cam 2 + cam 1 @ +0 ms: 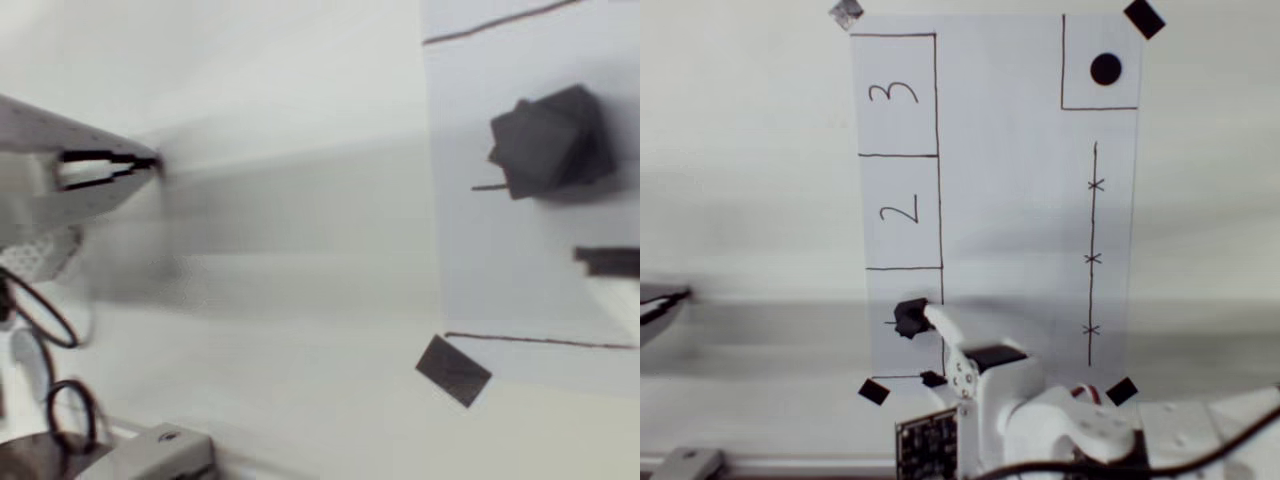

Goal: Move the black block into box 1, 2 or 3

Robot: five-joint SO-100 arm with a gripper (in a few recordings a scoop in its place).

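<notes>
Overhead view: tabletop (740, 150) carrying white paper (1020, 200); black block (908, 317) lies inside box 1 (880, 290), white arm's jaws (932, 318) just beside it, their state indiscernible. Block probably light, rigid; grip two opposite flat faces.

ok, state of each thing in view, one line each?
black block: resting on the paper inside the bottom box, tilted relative to its lines
gripper: beside the block's right side in the overhead view, open or shut unclear
box marked 2: empty
box marked 3: empty
</notes>
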